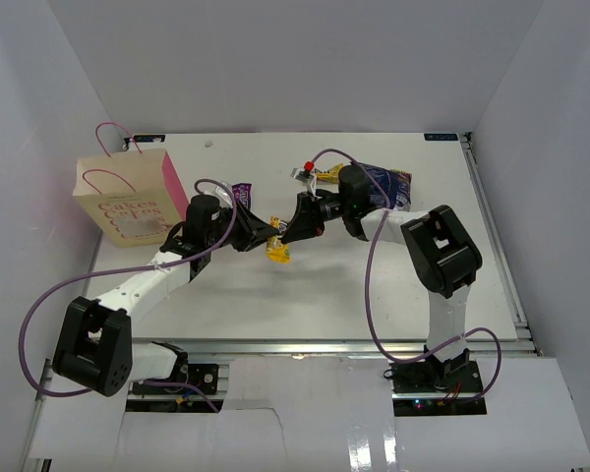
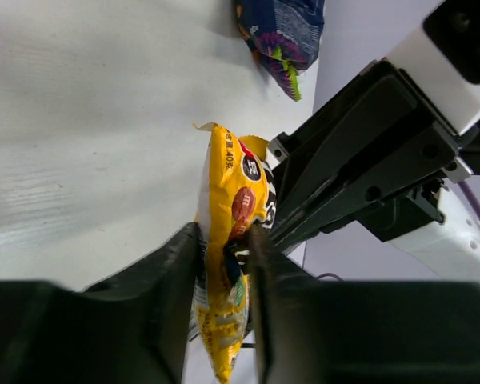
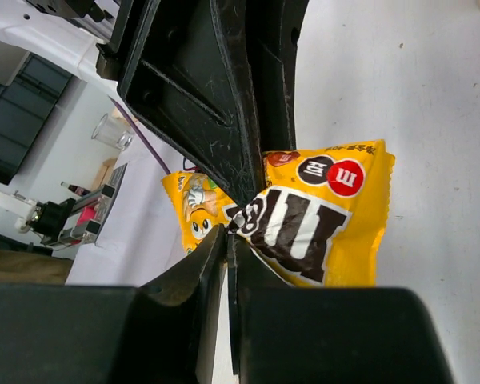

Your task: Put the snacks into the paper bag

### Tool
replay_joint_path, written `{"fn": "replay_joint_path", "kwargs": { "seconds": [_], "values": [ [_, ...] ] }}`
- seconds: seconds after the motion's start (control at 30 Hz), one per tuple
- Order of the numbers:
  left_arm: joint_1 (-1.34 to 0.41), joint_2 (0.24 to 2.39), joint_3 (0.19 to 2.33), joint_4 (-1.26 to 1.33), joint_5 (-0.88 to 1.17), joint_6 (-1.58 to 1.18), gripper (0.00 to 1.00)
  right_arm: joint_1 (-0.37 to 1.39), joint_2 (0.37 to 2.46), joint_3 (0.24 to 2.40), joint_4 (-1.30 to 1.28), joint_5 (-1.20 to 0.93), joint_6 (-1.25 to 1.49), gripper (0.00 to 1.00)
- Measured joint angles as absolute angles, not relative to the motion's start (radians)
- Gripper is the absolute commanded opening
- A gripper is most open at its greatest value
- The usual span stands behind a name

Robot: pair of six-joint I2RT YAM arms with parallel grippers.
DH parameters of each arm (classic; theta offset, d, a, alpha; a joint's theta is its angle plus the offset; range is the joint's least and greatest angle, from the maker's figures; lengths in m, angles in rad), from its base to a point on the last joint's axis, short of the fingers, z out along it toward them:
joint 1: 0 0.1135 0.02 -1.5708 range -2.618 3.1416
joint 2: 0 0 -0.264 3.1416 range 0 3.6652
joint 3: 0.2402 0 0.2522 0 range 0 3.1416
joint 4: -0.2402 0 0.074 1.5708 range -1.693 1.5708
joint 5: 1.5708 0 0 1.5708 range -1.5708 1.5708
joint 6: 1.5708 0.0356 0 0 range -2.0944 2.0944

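A yellow candy packet (image 1: 277,252) hangs above the table's middle, held between both grippers. My left gripper (image 1: 265,236) comes at it from the left, and in its wrist view (image 2: 222,240) its two fingers press the packet (image 2: 232,184) from both sides. Meeting it from the right, my right gripper (image 1: 288,236) is shut on the packet's edge (image 3: 226,236), with the printed front (image 3: 320,216) beside its tips. The paper bag (image 1: 128,197) stands upright at the far left. A dark blue snack bag (image 1: 388,184) (image 2: 284,32) lies at the back right, and a purple packet (image 1: 241,193) behind the left wrist.
Another yellow packet (image 1: 326,177) lies by the blue bag. White walls enclose the table on three sides. Purple cables loop from both arms.
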State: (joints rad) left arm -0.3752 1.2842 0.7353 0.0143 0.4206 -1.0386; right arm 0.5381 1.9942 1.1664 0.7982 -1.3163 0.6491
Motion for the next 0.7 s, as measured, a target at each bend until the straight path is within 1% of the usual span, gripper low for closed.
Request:
{"fn": "replay_joint_path", "kwargs": {
  "seconds": [0.13,0.17,0.23,0.27,0.3,0.33,0.37,0.43,0.47,0.5,0.57,0.63,0.7],
  "values": [
    [-0.375,1.281,0.738,0.042,0.447,-1.028,0.21,0.538,1.992,1.166,0.817,-1.316,0.672,0.11],
    [-0.375,1.281,0.738,0.047,0.455,-1.028,0.15,0.538,1.991,1.166,0.818,-1.314,0.674,0.1],
    [-0.374,1.278,0.738,0.057,0.466,-1.022,0.09,0.538,1.989,1.166,0.818,-1.312,0.677,0.12],
    [-0.373,1.277,0.738,0.059,0.472,-1.021,0.04,0.538,1.988,1.167,0.818,-1.313,0.678,0.18],
    [-0.37,1.274,0.738,0.06,0.476,-1.021,0.03,0.538,1.987,1.167,0.817,-1.313,0.681,0.22],
    [-0.367,1.27,0.738,0.06,0.481,-1.019,0.01,0.538,1.987,1.167,0.815,-1.312,0.68,0.28],
    [-0.363,1.265,0.738,0.057,0.484,-1.016,0.01,0.538,1.987,1.168,0.811,-1.312,0.681,0.43],
    [-0.35,1.243,0.744,0.031,0.475,-0.994,0.0,0.539,1.984,1.174,0.78,-1.309,0.662,0.51],
    [-0.34,1.226,0.761,-0.009,0.466,-0.972,0.0,0.539,1.982,1.184,0.733,-1.302,0.633,0.59],
    [-0.327,1.208,0.787,-0.061,0.449,-0.949,0.0,0.539,1.978,1.2,0.667,-1.282,0.59,0.61],
    [-0.297,1.179,0.875,-0.189,0.391,-0.878,0.0,0.539,1.974,1.273,0.442,-1.22,0.428,0.65],
    [-0.256,1.164,0.988,-0.293,0.313,-0.804,0.0,0.537,1.968,1.354,0.258,-1.121,0.271,0.68],
    [-0.207,1.156,1.111,-0.381,0.231,-0.741,0.0,0.529,1.935,1.388,0.123,-1.004,0.146,0.7]
  ]
}}
